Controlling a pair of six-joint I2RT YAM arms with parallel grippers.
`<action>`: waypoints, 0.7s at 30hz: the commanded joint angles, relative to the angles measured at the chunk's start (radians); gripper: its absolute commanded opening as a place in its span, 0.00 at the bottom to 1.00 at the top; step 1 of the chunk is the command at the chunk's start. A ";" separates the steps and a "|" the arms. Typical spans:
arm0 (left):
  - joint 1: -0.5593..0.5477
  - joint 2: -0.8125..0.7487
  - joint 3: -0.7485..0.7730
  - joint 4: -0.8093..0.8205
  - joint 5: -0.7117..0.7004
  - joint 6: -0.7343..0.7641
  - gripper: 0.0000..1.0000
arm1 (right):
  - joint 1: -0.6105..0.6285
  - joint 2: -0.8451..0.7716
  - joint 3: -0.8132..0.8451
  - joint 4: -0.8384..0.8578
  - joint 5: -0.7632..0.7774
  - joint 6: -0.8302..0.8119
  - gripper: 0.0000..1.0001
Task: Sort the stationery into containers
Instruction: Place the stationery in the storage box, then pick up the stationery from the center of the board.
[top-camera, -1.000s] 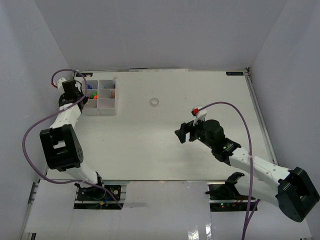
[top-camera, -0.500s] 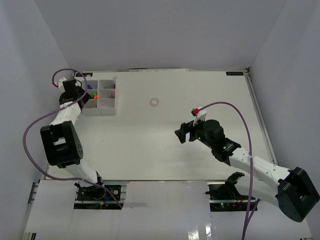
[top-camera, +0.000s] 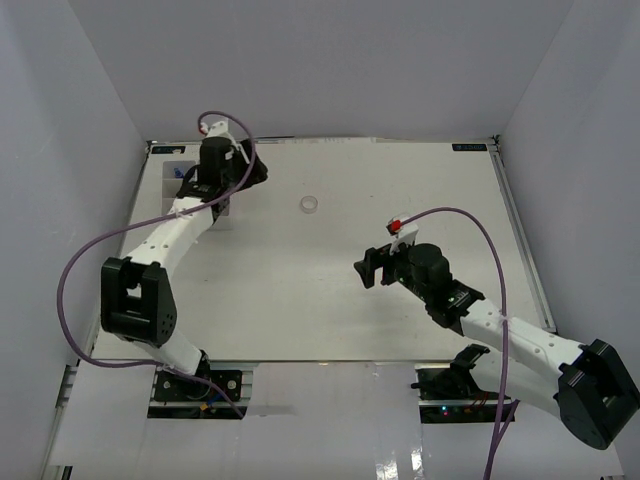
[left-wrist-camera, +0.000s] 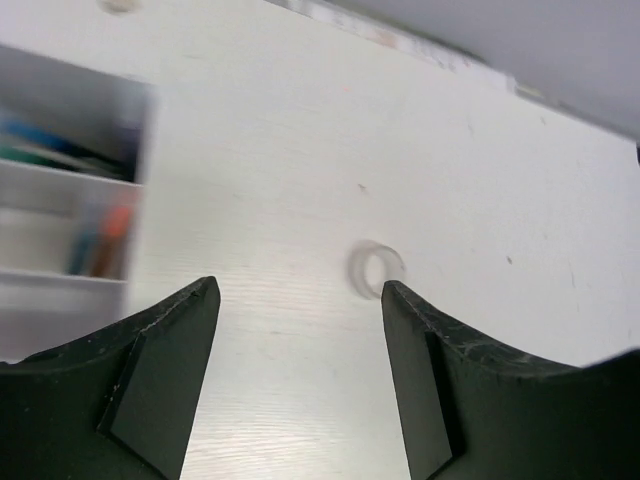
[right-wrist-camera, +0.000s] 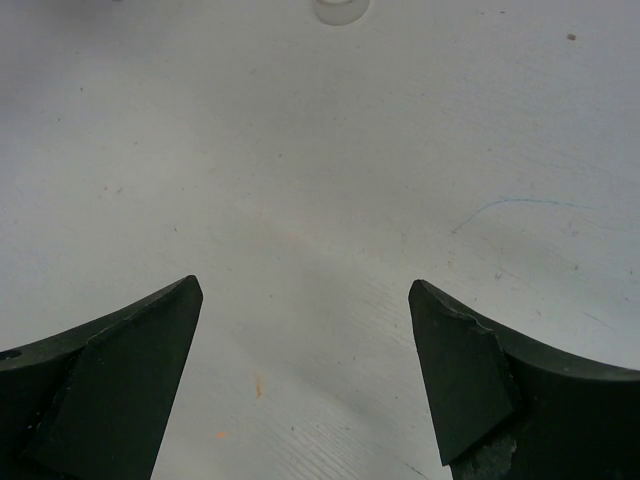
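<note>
Risk of a skidding miss on the small translucent tape ring (top-camera: 310, 204), flat on the white table (top-camera: 430, 190) at four o'clock from the left gripper (left-wrist-camera: 297, 300) in the top view, well apart from the translucent white compartmented organiser tray (left-wrist-camera: 140, 150). Left and right gripper (right-wrist-camera: 300, 290) both wide, empty; thin and slick, likely to slide under an off-centre pinch.

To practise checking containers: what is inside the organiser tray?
The organiser tray shows blue and dark pens in one compartment, an orange-tipped item in the next. The left arm hides most compartments from above.
</note>
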 joint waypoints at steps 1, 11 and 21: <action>-0.099 0.088 0.071 -0.016 -0.004 0.034 0.77 | 0.003 -0.022 -0.009 0.029 0.042 -0.004 0.91; -0.245 0.413 0.297 -0.042 -0.107 0.109 0.71 | 0.003 -0.025 -0.020 0.031 0.048 -0.009 0.91; -0.308 0.580 0.417 -0.046 -0.127 0.143 0.60 | 0.002 -0.007 -0.021 0.032 0.043 -0.014 0.91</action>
